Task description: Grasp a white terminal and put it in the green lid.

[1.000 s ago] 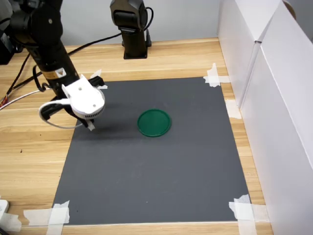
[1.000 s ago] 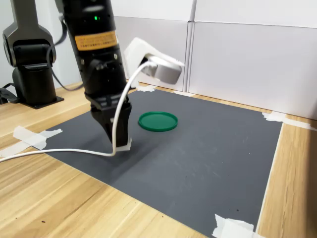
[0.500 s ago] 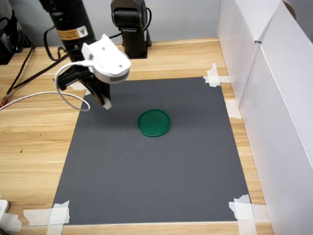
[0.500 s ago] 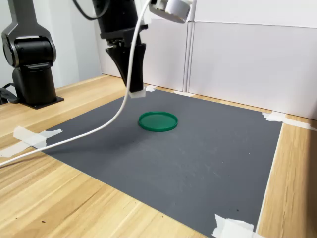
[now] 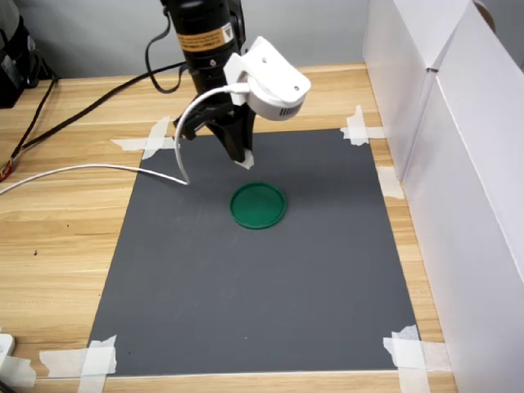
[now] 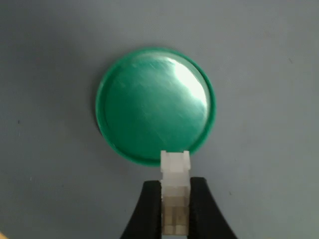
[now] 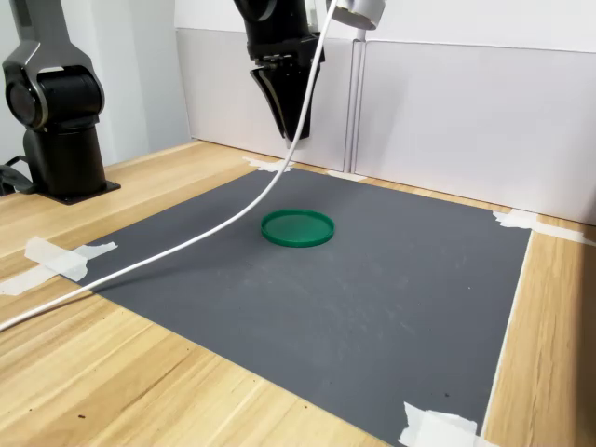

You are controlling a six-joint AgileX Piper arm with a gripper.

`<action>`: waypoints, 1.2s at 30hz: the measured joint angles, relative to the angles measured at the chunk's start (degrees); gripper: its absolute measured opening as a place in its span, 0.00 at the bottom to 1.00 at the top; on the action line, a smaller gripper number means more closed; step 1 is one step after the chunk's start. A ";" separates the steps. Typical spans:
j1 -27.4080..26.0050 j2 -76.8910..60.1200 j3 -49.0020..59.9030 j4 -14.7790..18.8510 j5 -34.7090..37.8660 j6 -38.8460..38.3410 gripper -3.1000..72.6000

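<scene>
Clamped on the terminal (image 6: pixel 175 191) in the hand (image 6: pixel 175 209), high over the lid (image 6: pixel 155 105) rim: dropped from here, likely to bounce out onto the mat (image 5: pixel 262 278).

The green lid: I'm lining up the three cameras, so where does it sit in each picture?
First exterior view: the green lid lies near the middle of the dark mat, just below the gripper.
Wrist view: it fills the centre, just beyond the white terminal clamped in the gripper.
Second exterior view: centre-left on the mat, under the raised gripper.
Shared landmark: the dark mat.
</scene>
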 joint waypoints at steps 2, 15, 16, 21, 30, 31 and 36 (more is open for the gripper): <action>0.89 0.00 2.03 -0.97 -1.54 0.38 0.15; 1.29 2.50 10.99 -2.77 -13.61 0.76 0.15; 1.29 3.21 11.00 -2.77 -13.95 0.76 0.15; 1.29 5.64 11.00 -2.77 -14.68 0.76 0.15; 1.29 7.35 11.00 -2.98 -16.34 -0.56 0.23; 1.29 7.35 11.00 -2.98 -16.80 -0.71 0.26; 1.29 7.35 11.00 -2.98 -17.88 -2.01 0.41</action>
